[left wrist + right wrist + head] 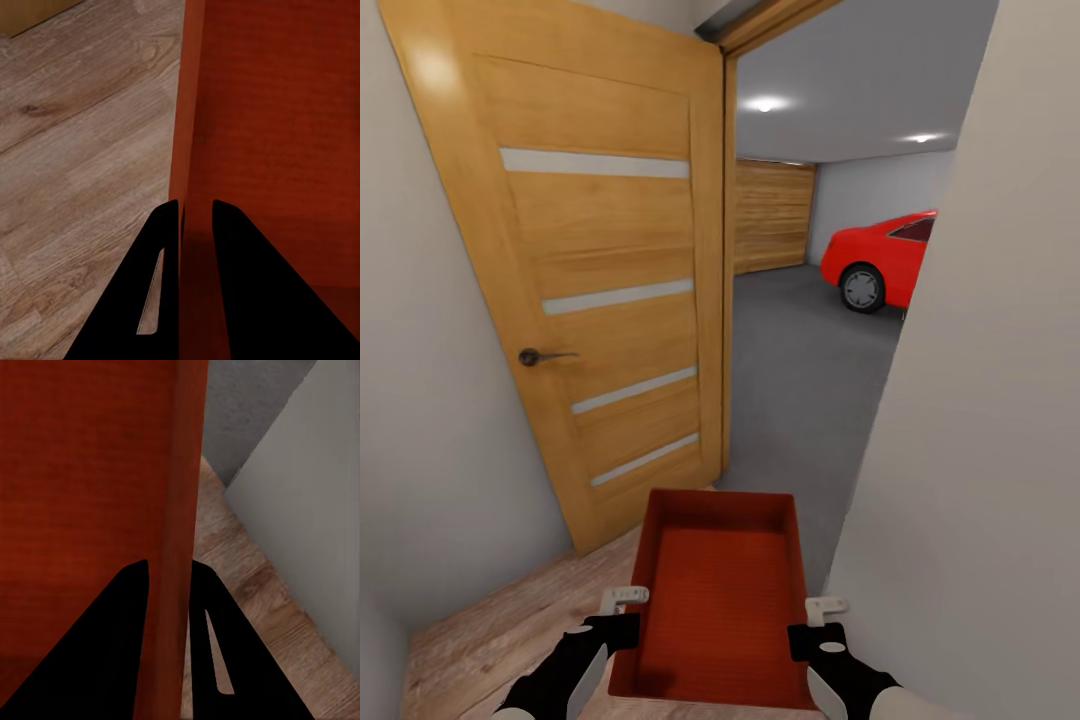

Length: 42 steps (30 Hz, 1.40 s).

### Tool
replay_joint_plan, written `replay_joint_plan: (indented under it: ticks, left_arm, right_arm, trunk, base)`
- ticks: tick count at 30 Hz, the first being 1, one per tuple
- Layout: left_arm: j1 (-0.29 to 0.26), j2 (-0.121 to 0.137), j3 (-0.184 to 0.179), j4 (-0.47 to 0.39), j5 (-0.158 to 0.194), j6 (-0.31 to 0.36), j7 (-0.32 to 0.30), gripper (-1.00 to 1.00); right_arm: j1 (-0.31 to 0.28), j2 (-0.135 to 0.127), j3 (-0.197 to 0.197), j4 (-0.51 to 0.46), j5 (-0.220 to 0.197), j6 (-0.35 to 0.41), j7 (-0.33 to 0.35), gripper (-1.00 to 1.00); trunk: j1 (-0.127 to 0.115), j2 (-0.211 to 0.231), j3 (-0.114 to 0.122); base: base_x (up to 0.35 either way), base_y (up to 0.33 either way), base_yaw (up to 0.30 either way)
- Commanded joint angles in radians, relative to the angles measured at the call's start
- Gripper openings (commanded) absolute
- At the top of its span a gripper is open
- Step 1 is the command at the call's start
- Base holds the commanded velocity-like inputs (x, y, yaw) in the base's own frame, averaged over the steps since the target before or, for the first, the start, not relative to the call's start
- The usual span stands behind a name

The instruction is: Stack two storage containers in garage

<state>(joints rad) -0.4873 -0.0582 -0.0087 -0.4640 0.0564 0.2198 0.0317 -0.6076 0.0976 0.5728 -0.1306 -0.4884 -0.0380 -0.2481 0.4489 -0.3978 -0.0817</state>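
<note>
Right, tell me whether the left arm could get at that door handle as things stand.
Probably not. The left gripper is shut on the container's left wall, sharing the carry with the right gripper. The door handle sits up and away to the left; reaching would mean releasing.

Orange-red storage container [718,600] at bottom centre, we see.

We see one open, lidless bin with low walls and a flat ribbed bottom, level, long axis pointing away, above wood planks. The garage's grey floor [800,380] lies beyond it at centre, past the doorway.
</note>
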Motion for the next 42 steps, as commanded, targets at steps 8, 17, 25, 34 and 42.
replay_joint_plan:
  ticks: [8, 17, 25, 34, 42]
  left_arm:
    - [-0.001, 0.001, -0.007, -0.004, -0.013, 0.006, 0.011, -1.0]
    - [-0.001, 0.001, -0.007, -0.004, -0.012, 0.006, 0.011, -1.0]
    - [-0.001, 0.001, -0.008, -0.009, -0.012, 0.006, 0.01, -1.0]
    - [-0.001, 0.001, -0.008, -0.018, -0.011, 0.006, 0.007, -1.0]
    - [-0.001, 0.001, -0.008, -0.019, -0.011, 0.006, 0.007, -1.0]
  right_arm:
    - [-0.001, -0.007, 0.01, 0.019, -0.019, -0.007, -0.008, -1.0]
    - [-0.001, -0.007, 0.01, 0.019, -0.019, -0.008, -0.008, -1.0]
    - [-0.001, -0.006, 0.01, 0.019, -0.019, -0.008, -0.01, -1.0]
    - [-0.001, -0.006, 0.01, 0.019, -0.019, -0.007, -0.01, -1.0]
    - [-0.001, -0.006, 0.01, 0.019, -0.019, -0.007, -0.01, -1.0]
  trunk:
    - [0.001, -0.002, -0.002]
    - [0.001, -0.002, -0.002]
    - [0.001, -0.002, -0.002]
    - [0.001, -0.002, -0.002]
    - [0.001, -0.002, -0.002]
  base:
    - [0.299, 0.168, -0.001]
    - [0.301, 0.169, 0.0]
    - [0.278, 0.129, -0.053]
    - [0.029, 0.007, -0.27]
    - [0.0, 0.0, -0.286]
